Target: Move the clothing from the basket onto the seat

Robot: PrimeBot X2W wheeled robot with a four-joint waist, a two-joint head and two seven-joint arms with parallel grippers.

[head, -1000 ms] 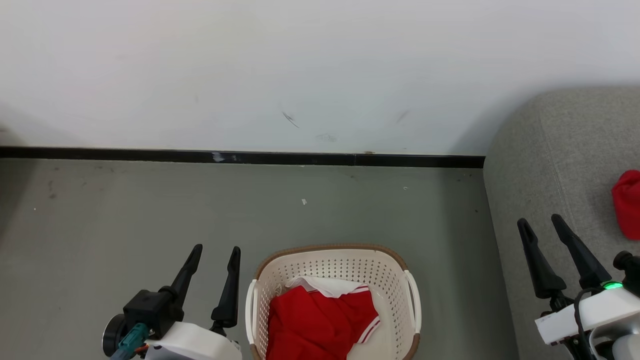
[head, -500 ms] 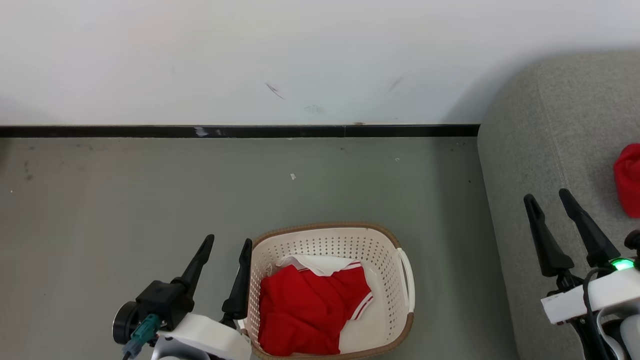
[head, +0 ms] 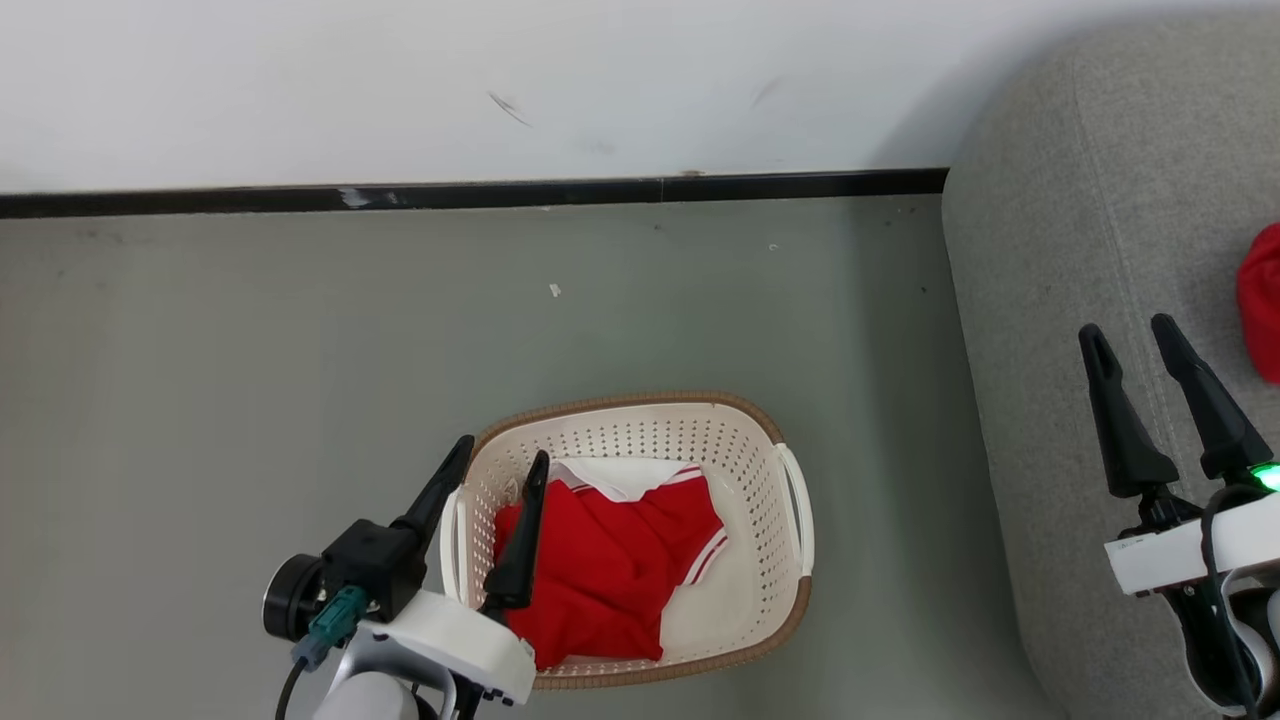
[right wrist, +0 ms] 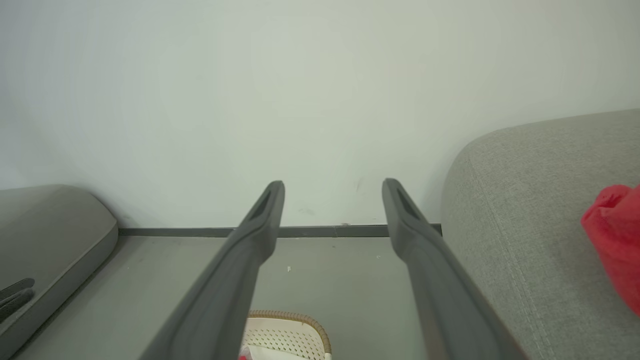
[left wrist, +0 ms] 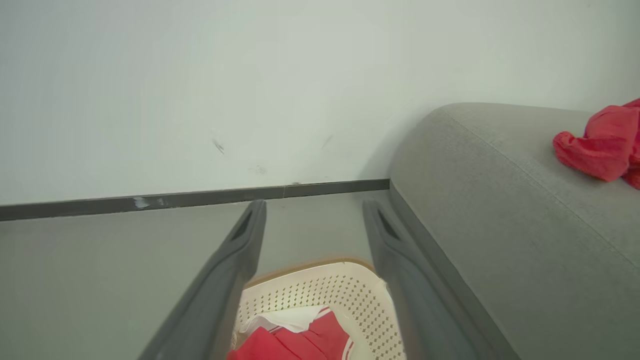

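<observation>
The cream basket (head: 790, 500) with a brown rim stands on the floor, with red clothing (head: 610, 565) with white trim lying inside it. My left gripper (head: 505, 455) is open, its fingers above the basket's left rim; one finger overlaps the red garment. Another red garment (head: 1260, 300) lies on the grey seat (head: 1060, 300) at the right; the left wrist view also shows this red garment (left wrist: 600, 145) on the seat (left wrist: 500, 200). My right gripper (head: 1130, 335) is open and empty above the seat's edge. In the left wrist view the basket (left wrist: 345, 295) lies between the fingers (left wrist: 235, 265).
A white wall with a black skirting strip (head: 500, 193) closes off the grey floor (head: 250, 350) behind the basket. In the right wrist view a second grey upholstered piece (right wrist: 45, 225) stands at the left.
The head camera has tilted down, so the whole picture shifted. My left gripper has moved right, from beside the basket to over its left rim. The right gripper stays open.
</observation>
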